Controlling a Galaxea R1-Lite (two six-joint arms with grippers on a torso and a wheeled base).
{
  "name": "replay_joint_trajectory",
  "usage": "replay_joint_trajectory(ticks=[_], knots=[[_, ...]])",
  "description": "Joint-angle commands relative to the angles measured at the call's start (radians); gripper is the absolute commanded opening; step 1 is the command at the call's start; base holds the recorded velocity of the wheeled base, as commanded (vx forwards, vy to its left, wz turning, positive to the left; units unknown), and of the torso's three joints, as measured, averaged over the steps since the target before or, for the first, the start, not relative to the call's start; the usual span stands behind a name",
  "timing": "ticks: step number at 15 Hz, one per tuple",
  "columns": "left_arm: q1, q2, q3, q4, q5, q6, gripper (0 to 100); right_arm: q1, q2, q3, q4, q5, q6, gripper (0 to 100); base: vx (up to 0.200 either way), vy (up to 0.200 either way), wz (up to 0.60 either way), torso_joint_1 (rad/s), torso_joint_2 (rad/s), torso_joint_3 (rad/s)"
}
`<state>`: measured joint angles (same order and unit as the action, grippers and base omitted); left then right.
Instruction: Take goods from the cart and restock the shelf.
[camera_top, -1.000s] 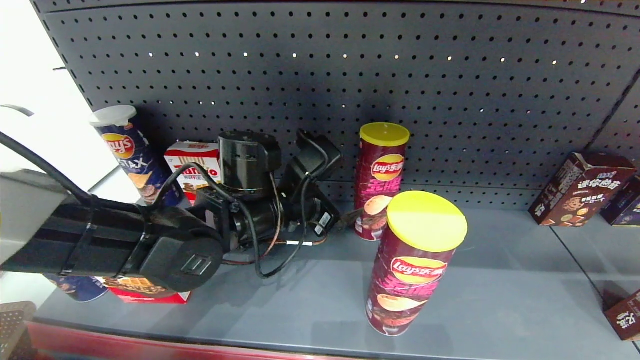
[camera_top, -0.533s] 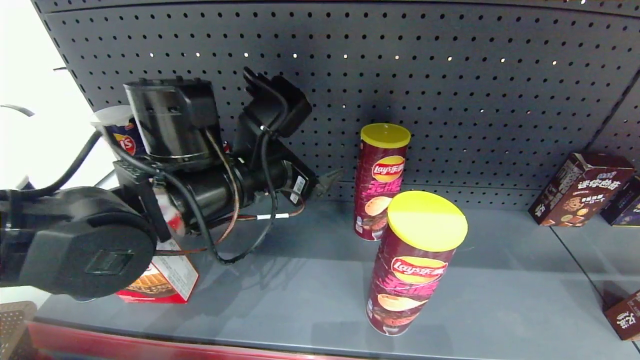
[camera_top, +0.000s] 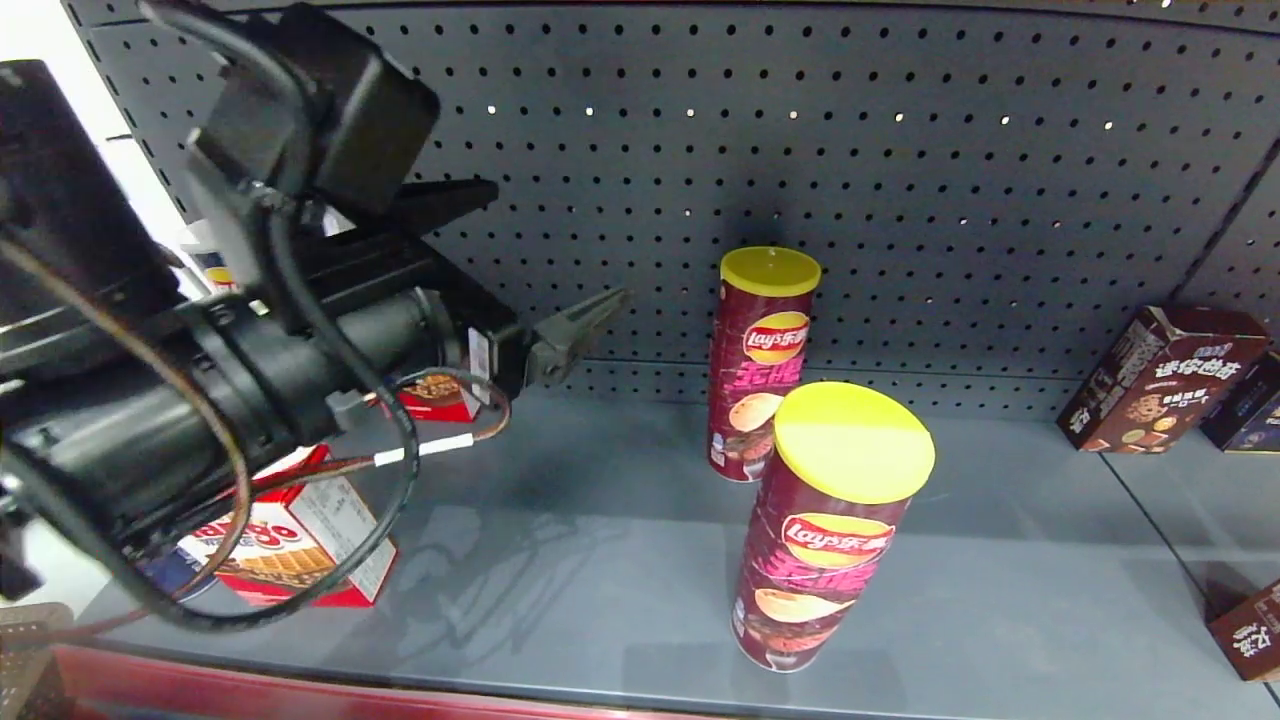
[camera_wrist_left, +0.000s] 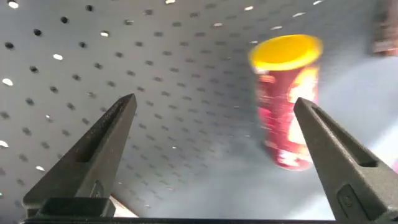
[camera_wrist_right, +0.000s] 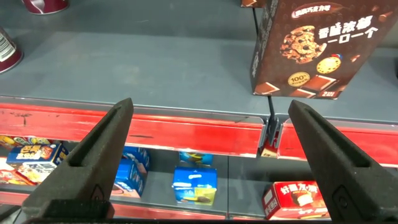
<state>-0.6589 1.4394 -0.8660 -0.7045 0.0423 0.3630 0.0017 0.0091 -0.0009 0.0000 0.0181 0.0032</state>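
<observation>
Two dark red chip cans stand upright on the grey shelf (camera_top: 1000, 560), both with yellow lids closed, so what is inside cannot be seen. The front can (camera_top: 830, 520) is near the shelf edge. The rear can (camera_top: 762, 360) is just behind it, close to the pegboard wall (camera_top: 900, 150).

The left gripper (camera_top: 560, 240) hangs in the air to the left of the rear can, well apart from it, with its fingers spread wide and nothing between them. The right gripper (camera_wrist_right: 209, 104) is also wide apart and holds nothing; it is in front of the shelf edge, near a closed brown cookie box (camera_wrist_right: 305, 46).

A red and white wafer box (camera_top: 290, 545) lies at the front left of the shelf.

One second ago the left gripper was low on the shelf, beside the rear can. Since then the arm has gone up and back to the left. Both cans stay in their places.
</observation>
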Motion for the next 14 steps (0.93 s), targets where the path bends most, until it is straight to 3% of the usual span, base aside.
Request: replay_joint_trajectory(ticks=[1, 3, 6, 7, 10, 12, 14], knots=[[-0.074, -0.191, 0.153, -0.012, 0.007, -0.026, 100, 0.000, 0.002, -0.001, 0.000, 0.000, 0.000, 100, 0.000, 0.000, 0.00, 0.000, 0.00, 0.000], [-0.080, -0.329, 0.232, -0.006, 0.010, -0.026, 100, 0.000, 0.002, 0.001, 0.000, 0.000, 0.000, 100, 0.000, 0.000, 0.00, 0.000, 0.00, 0.000], [-0.061, -0.577, 0.444, -0.004, 0.011, -0.027, 100, 0.000, 0.002, -0.001, 0.000, 0.000, 0.000, 100, 0.000, 0.000, 0.00, 0.000, 0.00, 0.000], [-0.021, -0.668, 0.532, -0.017, 0.010, -0.029, 100, 0.000, 0.002, -0.001, 0.000, 0.000, 0.000, 100, 0.000, 0.000, 0.00, 0.000, 0.00, 0.000], [0.165, -0.881, 0.651, -0.004, 0.007, -0.035, 100, 0.000, 0.002, 0.001, 0.000, 0.000, 0.000, 100, 0.000, 0.000, 0.00, 0.000, 0.00, 0.000], [0.311, -1.025, 0.756, -0.003, 0.004, -0.102, 100, 0.000, 0.002, -0.001, 0.000, 0.000, 0.000, 100, 0.000, 0.000, 0.00, 0.000, 0.00, 0.000], [0.472, -1.131, 0.860, -0.001, 0.001, -0.116, 100, 0.000, 0.002, -0.001, 0.000, 0.000, 0.000, 100, 0.000, 0.000, 0.00, 0.000, 0.00, 0.000]])
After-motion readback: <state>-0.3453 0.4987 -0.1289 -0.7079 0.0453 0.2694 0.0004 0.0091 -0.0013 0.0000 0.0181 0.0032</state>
